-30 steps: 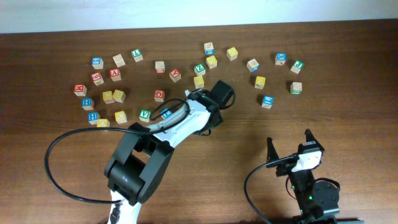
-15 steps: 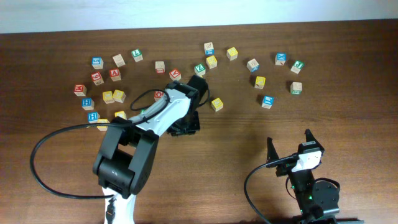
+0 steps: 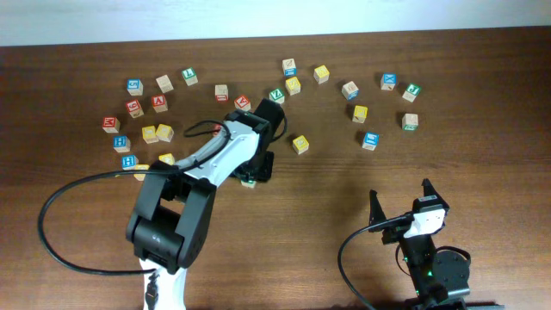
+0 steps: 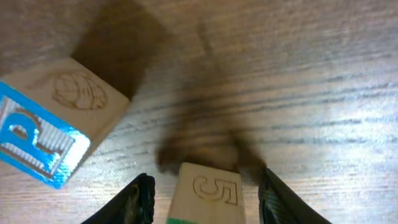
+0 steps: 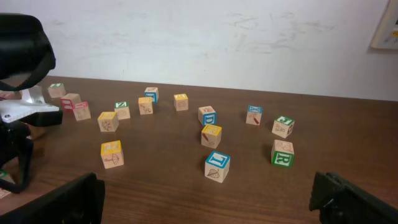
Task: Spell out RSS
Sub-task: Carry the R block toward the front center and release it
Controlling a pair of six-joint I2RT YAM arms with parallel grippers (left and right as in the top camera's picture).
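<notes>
My left gripper [image 3: 250, 175] is low over the table's middle. In the left wrist view its open fingers [image 4: 207, 186] stand either side of a wooden cube [image 4: 208, 196] with a green-edged top and an engraved 5 on its side, small gaps showing. Its letter is hidden. That cube's green edge peeks out in the overhead view [image 3: 248, 182]. A yellow-faced cube [image 3: 300, 144] sits alone just to the right. A green R cube [image 5: 283, 154] stands at the far right [image 3: 410, 121]. My right gripper [image 3: 399, 195] is open and empty near the front edge [image 5: 205, 202].
A blue P cube [image 4: 43, 143] lies close to the left of my left fingers. Many other letter cubes are scattered across the back, among them a blue one [image 3: 369, 140], a yellow one [image 3: 359, 114] and a green V [image 3: 276, 95]. The left arm's cable loops at the front left.
My left gripper has moved left and toward the front, from the middle back to the green-edged cube. The lone yellow-faced cube came into view where it had been. The right arm stayed still.
</notes>
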